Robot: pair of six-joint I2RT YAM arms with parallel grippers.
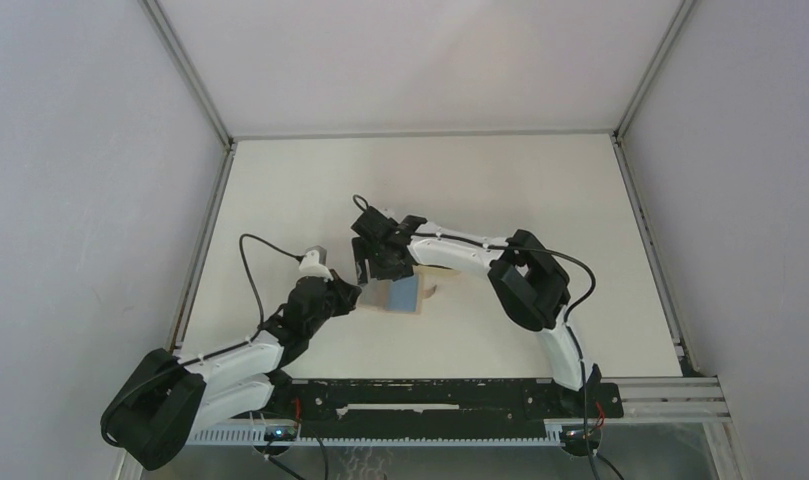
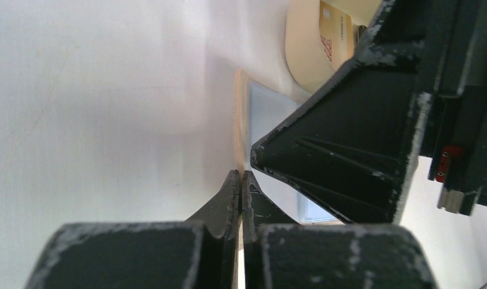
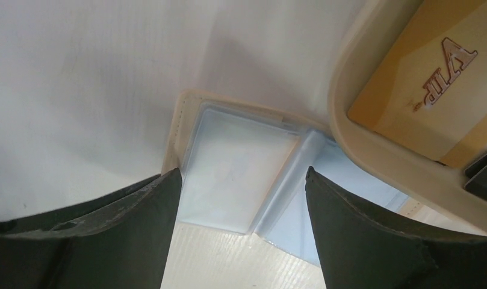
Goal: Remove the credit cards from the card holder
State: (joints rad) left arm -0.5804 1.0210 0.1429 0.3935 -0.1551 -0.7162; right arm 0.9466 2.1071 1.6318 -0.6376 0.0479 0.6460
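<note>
While the right claw (image 3: 243, 171) stands wide open with nothing between its dark, scuffed fingers, it is poised over the card holder (image 3: 171, 135), which lies opened flat on the white table (image 3: 78, 72) just beside the tan tray (image 3: 349, 129); the left claw (image 2: 241, 189) is clenched tight, its tips meeting at the holder's tan edge, though whether it pinches that edge I cannot tell.

From overhead, both claws close in on the holder from either side and the right arm crosses above the tray; the holder shows there only as a small pale blue patch. The right wrist view shows the stitched beige border, the glossy light blue card (image 3: 235, 162) with rounded corners lying in the holder, a translucent fold beside it, and a matte gold card (image 3: 421, 90) embossed "VIP" inside the tray's smooth, rounded rim; the left wrist view alone shows the right claw's chipped black finger looming close over the holder.
</note>
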